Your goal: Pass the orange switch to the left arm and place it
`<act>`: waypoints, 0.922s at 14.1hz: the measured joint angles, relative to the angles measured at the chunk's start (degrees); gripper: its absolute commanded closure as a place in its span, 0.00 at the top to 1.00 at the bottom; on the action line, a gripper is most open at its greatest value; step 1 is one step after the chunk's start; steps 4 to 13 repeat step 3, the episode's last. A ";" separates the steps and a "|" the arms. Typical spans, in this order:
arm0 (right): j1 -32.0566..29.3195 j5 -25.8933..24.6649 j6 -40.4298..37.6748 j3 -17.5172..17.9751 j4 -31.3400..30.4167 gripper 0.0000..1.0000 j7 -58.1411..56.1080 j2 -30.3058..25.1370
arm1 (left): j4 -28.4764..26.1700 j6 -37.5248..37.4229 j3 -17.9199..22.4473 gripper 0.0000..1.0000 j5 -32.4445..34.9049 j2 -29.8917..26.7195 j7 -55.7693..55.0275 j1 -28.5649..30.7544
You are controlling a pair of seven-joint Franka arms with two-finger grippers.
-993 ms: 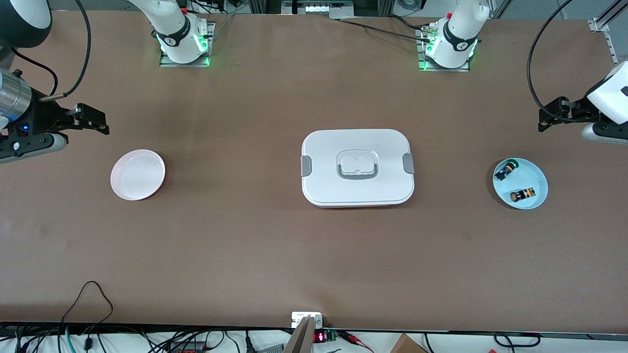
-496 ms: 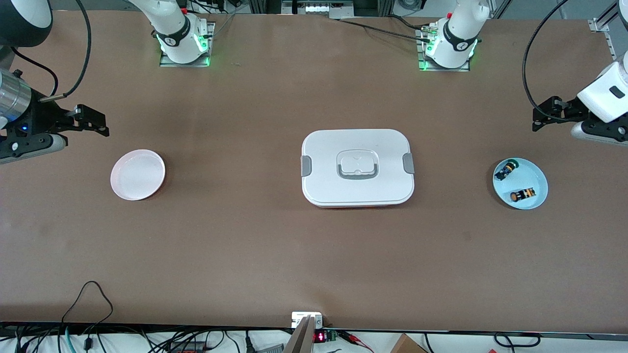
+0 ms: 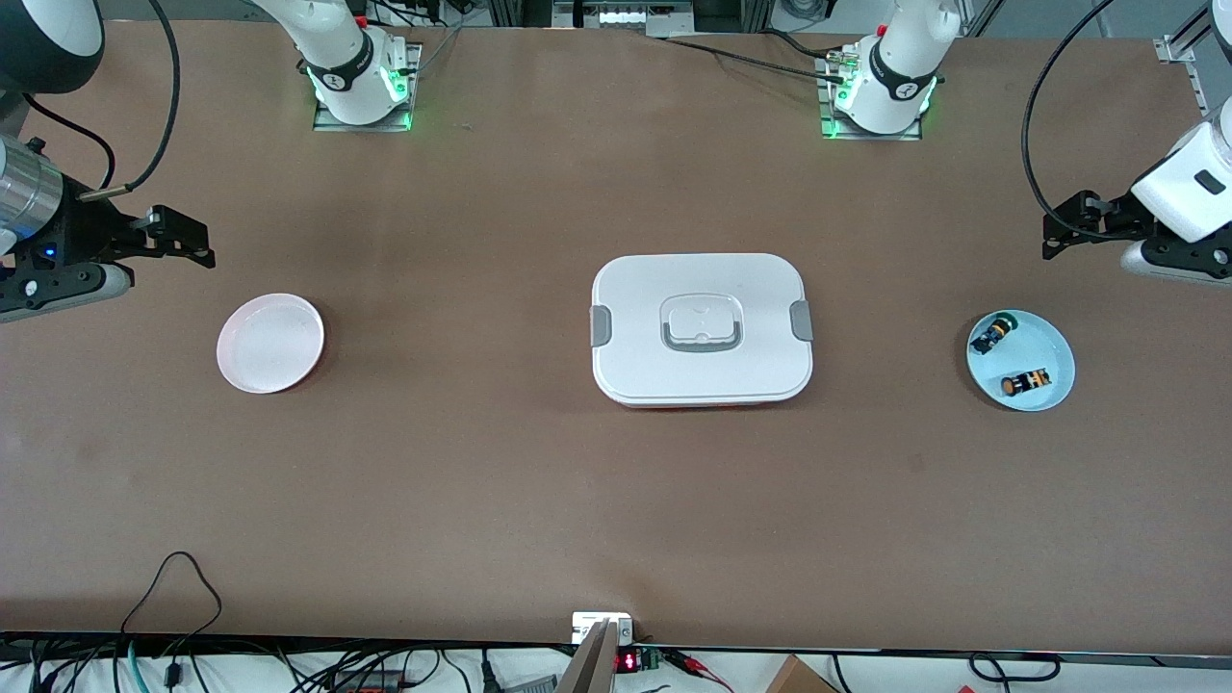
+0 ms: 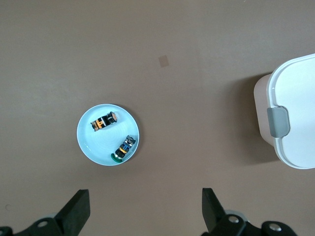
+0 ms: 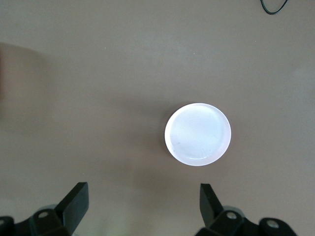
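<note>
The orange switch (image 3: 1026, 383) lies on its side in a light blue plate (image 3: 1046, 345) at the left arm's end of the table. It also shows in the left wrist view (image 4: 105, 121), on the same plate (image 4: 90, 141). The white box (image 3: 702, 327) sits mid-table and shows in the left wrist view (image 4: 297, 110). My left gripper (image 3: 1057, 229) is open and empty in the air over bare table beside the blue plate; it also shows in its wrist view (image 4: 145, 209). My right gripper (image 3: 197, 236) is open and empty over bare table beside a pale pink plate, seen too in its wrist view (image 5: 142, 204).
A small black switch with a green cap (image 3: 991, 334) lies in the blue plate too, farther from the front camera than the orange one. The empty pale pink plate (image 3: 270, 343) sits at the right arm's end. Cables run along the table's front edge.
My left gripper has shifted slightly toward the middle of the table. The right arm has not moved.
</note>
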 measured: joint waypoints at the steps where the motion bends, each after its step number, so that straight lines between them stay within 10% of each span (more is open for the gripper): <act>1: 0.00 0.00 0.00 0.00 0.00 1.00 0.00 0.00 | 0.06 0.00 0.00 1.00 0.00 0.13 0.00 0.00; 13: 0.00 0.00 -0.01 0.00 0.00 1.00 0.00 0.00 | 0.12 0.00 0.00 1.00 0.00 0.34 -0.01 0.00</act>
